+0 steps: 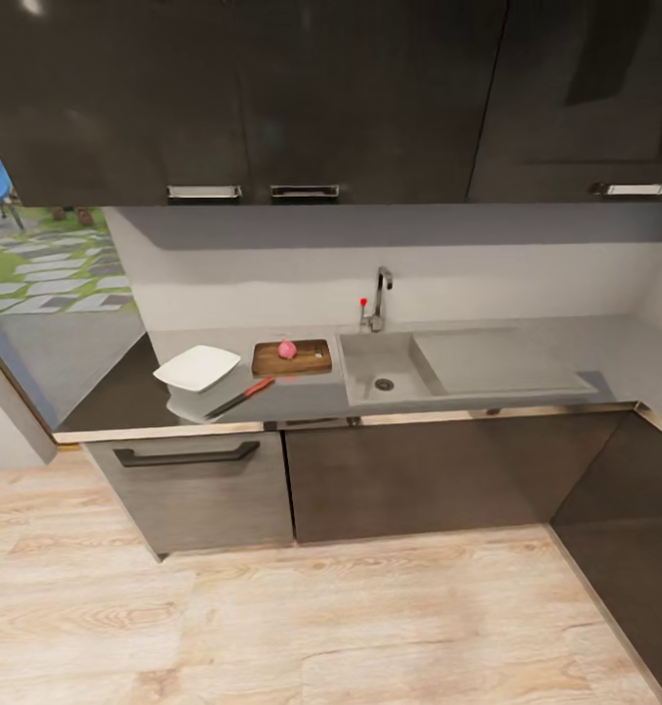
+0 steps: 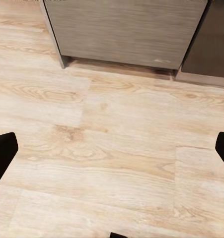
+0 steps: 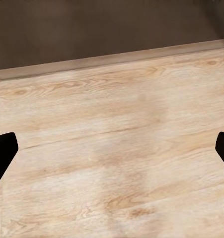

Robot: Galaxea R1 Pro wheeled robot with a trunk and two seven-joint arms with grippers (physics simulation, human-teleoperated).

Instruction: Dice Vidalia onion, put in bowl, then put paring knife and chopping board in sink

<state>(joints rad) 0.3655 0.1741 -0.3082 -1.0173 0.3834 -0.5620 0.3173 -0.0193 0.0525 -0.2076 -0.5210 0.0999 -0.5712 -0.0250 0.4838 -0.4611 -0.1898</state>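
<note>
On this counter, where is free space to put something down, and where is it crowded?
Free: the flat drainboard right of the sink basin, and the countertop beyond it. Crowded: left of the sink, where the bowl, paring knife and chopping board with the onion lie close together.

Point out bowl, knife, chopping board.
bowl [image 1: 197, 367]: head view, middle of its white inside.
knife [image 1: 259, 386]: head view, reddish handle.
chopping board [image 1: 311, 359]: head view, bare wood right of the onion.

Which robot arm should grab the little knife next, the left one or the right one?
Probably the left. The paring knife lies on the countertop left of the chopping board and onion, on the robot's left side. Both grippers hang open over the floor, equally far for now.
</note>
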